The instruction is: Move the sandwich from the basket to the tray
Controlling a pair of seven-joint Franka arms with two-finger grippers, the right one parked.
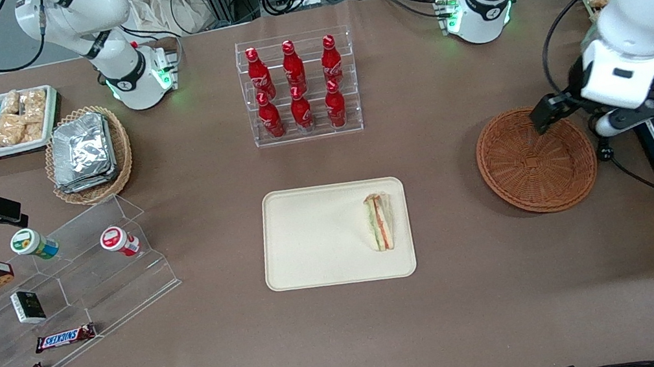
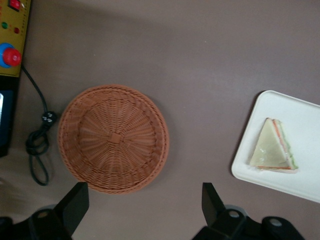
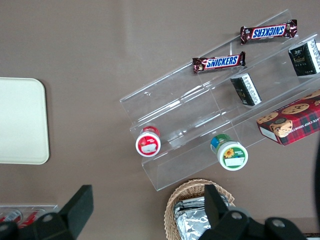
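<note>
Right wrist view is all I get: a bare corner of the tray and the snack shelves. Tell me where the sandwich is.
Observer: The sandwich lies on the tray, near the edge that faces the basket.
Operator: Report the basket's contents.
Observer: It holds nothing; the left wrist view shows only bare weave.
Operator: Give me the gripper.
Observer: The gripper hangs open above the table beside the basket, holding nothing.
</note>
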